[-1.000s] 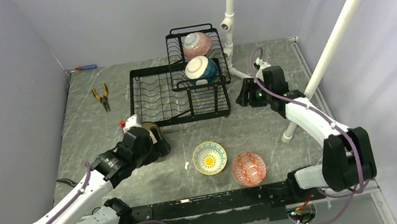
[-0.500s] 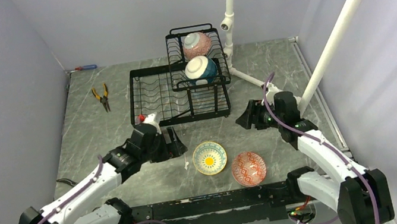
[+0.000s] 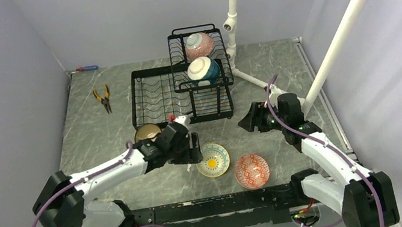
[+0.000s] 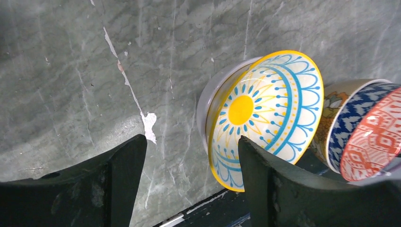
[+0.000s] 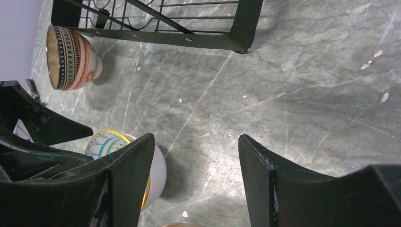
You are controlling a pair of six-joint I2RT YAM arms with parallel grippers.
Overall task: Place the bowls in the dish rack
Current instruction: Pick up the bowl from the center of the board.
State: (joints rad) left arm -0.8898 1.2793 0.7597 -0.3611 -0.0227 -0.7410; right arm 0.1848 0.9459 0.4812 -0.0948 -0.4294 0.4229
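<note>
The black wire dish rack (image 3: 151,100) holds a pink bowl (image 3: 199,45) and a teal-and-white bowl (image 3: 203,70) in its raised basket. A brown bowl (image 3: 147,133) stands on the table at the rack's front left corner, also seen in the right wrist view (image 5: 71,56). A yellow-and-blue bowl (image 3: 212,160) and a red-patterned bowl (image 3: 251,170) sit near the front edge. My left gripper (image 3: 194,146) is open just left of the yellow-and-blue bowl (image 4: 262,118), whose rim is by its right finger (image 4: 265,179). My right gripper (image 3: 246,122) hangs open over bare table (image 5: 196,142).
Orange-handled pliers (image 3: 102,97) lie at the back left. A white pipe stand (image 3: 231,11) rises right of the rack, and a slanted white pipe (image 3: 349,23) crosses the right side. The red-patterned bowl (image 4: 376,142) sits just right of the yellow-and-blue one.
My left arm swung right, away from the brown bowl and up to the yellow-and-blue bowl, its jaws narrowing slightly. My right arm first drew back from beside the rack, then stayed still.
</note>
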